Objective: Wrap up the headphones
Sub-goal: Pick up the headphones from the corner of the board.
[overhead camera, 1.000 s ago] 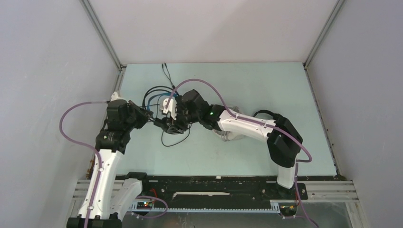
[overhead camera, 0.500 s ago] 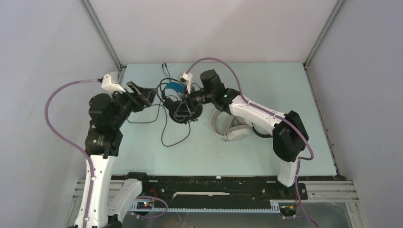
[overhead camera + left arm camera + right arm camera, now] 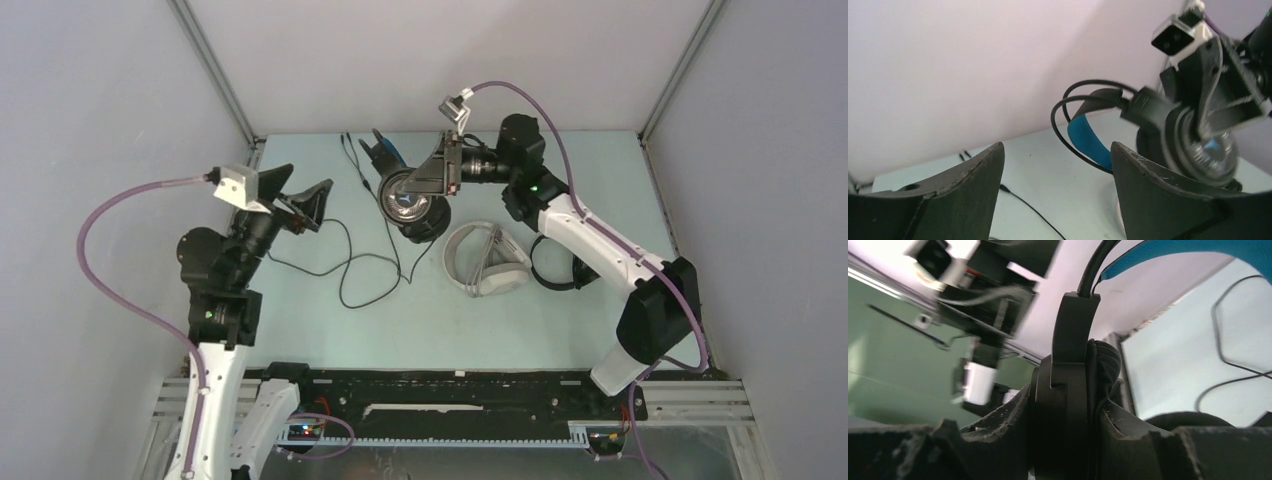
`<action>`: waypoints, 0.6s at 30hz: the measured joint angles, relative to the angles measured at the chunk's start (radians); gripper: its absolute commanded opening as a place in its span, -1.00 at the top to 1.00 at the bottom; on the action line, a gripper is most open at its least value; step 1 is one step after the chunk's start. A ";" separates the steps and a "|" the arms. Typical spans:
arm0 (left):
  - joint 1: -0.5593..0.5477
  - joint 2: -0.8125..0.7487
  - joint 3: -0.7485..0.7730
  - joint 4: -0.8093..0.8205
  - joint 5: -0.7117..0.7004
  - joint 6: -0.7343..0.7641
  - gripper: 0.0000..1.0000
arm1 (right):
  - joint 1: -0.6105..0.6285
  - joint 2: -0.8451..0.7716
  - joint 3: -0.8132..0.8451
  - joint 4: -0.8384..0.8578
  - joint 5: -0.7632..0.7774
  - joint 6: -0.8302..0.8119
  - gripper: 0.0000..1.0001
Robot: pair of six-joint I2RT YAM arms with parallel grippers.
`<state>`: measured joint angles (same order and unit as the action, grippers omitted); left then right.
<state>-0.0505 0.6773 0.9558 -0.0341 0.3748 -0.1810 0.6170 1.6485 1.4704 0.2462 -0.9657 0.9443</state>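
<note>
Clamping an earcup of blue-banded headphones [image 3: 404, 197]: right gripper [image 3: 441, 176] jaws. Left gripper [image 3: 294, 192] jaws wide, empty. Three headphones, seemingly; black pair [image 3: 545, 278] half-hidden.

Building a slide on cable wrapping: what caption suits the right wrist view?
Right claw clamped on the black, blue-banded headphones, a thin cable lying on the table beyond.

No legible text; no labels, brands, numbers, signs readable.
</note>
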 measured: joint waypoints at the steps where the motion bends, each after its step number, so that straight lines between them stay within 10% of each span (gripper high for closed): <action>1: 0.000 -0.003 -0.032 0.045 0.028 0.016 -0.65 | -0.008 -0.013 -0.017 0.039 -0.012 0.051 0.66; 18: -0.059 0.219 -0.220 0.540 0.282 0.066 -0.89 | 0.030 -0.031 -0.084 0.363 -0.111 0.484 0.65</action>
<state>-0.1093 0.8963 0.7357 0.5060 0.6567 -0.1150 0.6468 1.6173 1.3861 0.6090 -1.0763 1.4281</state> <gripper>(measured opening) 0.963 0.419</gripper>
